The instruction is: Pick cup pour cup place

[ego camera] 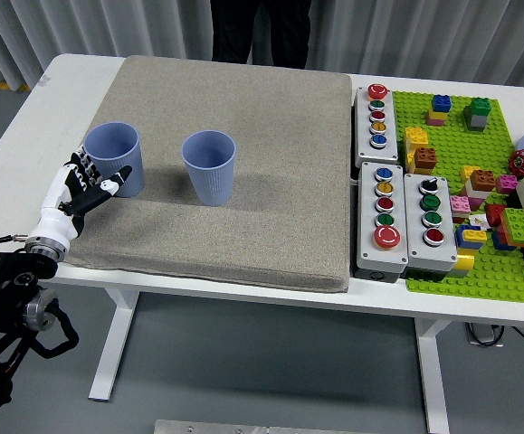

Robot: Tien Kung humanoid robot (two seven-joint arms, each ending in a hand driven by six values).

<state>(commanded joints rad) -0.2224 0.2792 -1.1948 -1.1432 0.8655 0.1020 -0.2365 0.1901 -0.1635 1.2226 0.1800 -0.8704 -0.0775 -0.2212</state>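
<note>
Cups — two blue ones — stood upright on the grey mat (271, 154): the left cup (114, 158) near the mat's left edge, the right cup (210, 167) beside it but apart. The left hand (79, 188) sat just beside the left cup's lower wall with its fingers loosely spread, gripping nothing — likely lined up to wrap the cup before lifting it to pour. A person (260, 27) stood at the far side.

Left hand (79, 187) just beside left cup (114, 158), second cup (210, 167) apart.
</note>
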